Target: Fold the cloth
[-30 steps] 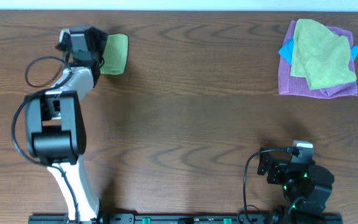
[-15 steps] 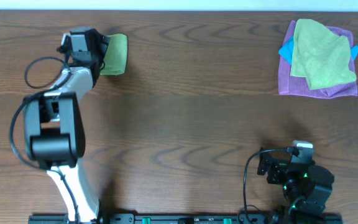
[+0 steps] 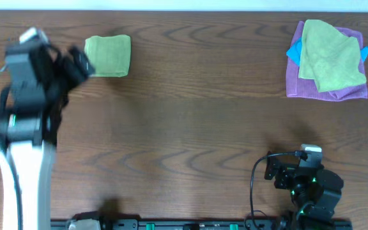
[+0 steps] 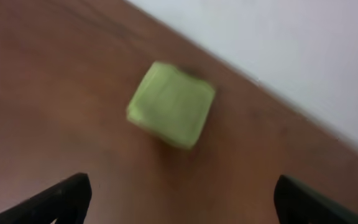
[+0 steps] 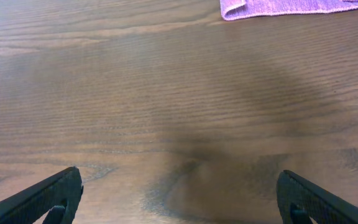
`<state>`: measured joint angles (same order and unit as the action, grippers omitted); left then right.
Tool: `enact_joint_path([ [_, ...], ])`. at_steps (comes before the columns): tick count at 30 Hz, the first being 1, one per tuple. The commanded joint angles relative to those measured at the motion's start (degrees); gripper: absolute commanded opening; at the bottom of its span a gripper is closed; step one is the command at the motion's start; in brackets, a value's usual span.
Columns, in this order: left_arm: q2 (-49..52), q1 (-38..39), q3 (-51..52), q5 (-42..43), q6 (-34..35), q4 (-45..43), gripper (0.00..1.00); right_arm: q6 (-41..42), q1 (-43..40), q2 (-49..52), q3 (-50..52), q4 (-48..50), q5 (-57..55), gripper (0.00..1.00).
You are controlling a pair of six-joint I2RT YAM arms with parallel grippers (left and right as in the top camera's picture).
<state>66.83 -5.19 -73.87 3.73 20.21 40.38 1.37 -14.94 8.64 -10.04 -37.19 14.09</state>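
Note:
The cloth (image 3: 108,55) is bright lime-green and lies as a small folded square at the far left of the table. In the left wrist view the cloth (image 4: 171,104) appears blurred, ahead of the fingers and apart from them. My left gripper (image 3: 80,64) hangs just left of the cloth, open and holding nothing; its dark fingertips (image 4: 61,199) stand wide apart at the bottom of the wrist view. My right gripper (image 3: 275,172) rests at the near right, far from the cloth. It is open over bare wood, fingertips (image 5: 48,199) wide apart.
A pile sits at the far right: a duller yellow-green cloth (image 3: 329,54) on a purple cloth (image 3: 324,91), with something blue (image 3: 293,52) poking out. The purple cloth's edge (image 5: 284,7) shows at the top of the right wrist view. Table's back edge lies just beyond the cloth.
The left arm has pulled back from the cloth, swinging left and towards the camera. The folded cloth now lies uncovered. The right arm has not moved.

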Motion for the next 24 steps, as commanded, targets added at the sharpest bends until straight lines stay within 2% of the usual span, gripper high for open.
enact_joint_path([
  [1, -10.21, 0.07, 7.91, -2.73, -13.51, 3.30, 0.95, 0.50, -0.42, -0.17, 0.72, -0.28, 0.04, 0.99],
  [6, -31.36, 0.07, 28.22, -4.79, -15.37, 3.50, 0.95, 0.50, -0.42, -0.17, 0.72, -0.28, 0.04, 0.99],
  [10, -45.81, 0.09, 43.71, -3.30, -16.33, 3.54, 0.95, 0.50, -0.42, -0.17, 0.72, -0.28, 0.04, 0.99],
  [13, -52.26, 0.57, 51.17, 0.44, -21.33, 3.34, 0.95, 0.50, -0.42, -0.17, 0.72, -0.28, 0.04, 0.99],
  [17, -56.85, 2.47, 56.19, -0.83, -24.50, 3.37, 0.95, 0.50, -0.42, -0.17, 0.72, -0.28, 0.04, 0.99],
  [24, -64.08, 2.56, 58.36, -2.84, -24.72, 9.60, 0.95, 0.50, -0.42, -0.17, 0.72, -0.28, 0.04, 0.99],
])
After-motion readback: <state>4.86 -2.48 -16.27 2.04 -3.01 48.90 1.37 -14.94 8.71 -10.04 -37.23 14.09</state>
